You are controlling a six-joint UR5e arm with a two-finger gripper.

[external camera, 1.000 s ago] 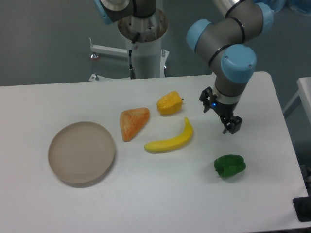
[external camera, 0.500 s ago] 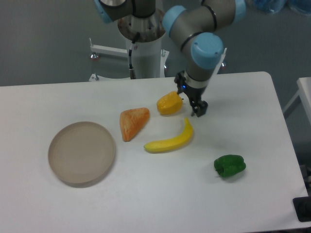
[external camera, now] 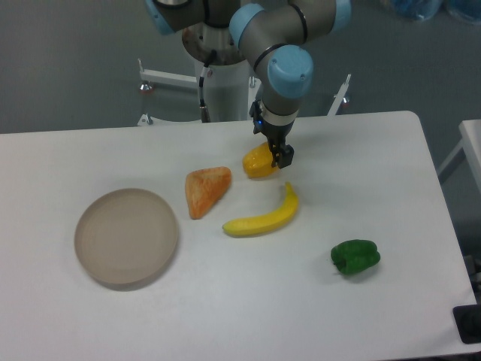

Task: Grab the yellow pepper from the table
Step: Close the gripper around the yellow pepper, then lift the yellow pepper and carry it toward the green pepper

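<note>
Leftward across the frame the grey arm with pale blue joints (external camera: 279, 56) has swung, from above the right side of the large white rounded-corner table (external camera: 248, 316) a second ago to the upper centre, and its dark two-finger gripper (external camera: 281, 156) now hangs right over the small glossy yellow-orange bell pepper (external camera: 258, 162). That pepper lies on the tabletop in the upper middle of the frame, where it lay before, its right end hidden behind the fingers. The fingers are spread (though from above they overlap the pepper and blur together), but whether they touch it I cannot tell. Just left of the pepper sits an orange wedge-shaped piece (external camera: 205, 190); below it curves a long yellow banana (external camera: 263, 217). A dark green bell pepper (external camera: 355, 256) rests toward the lower right, and a round beige plate (external camera: 125, 236) lies at the left.
</note>
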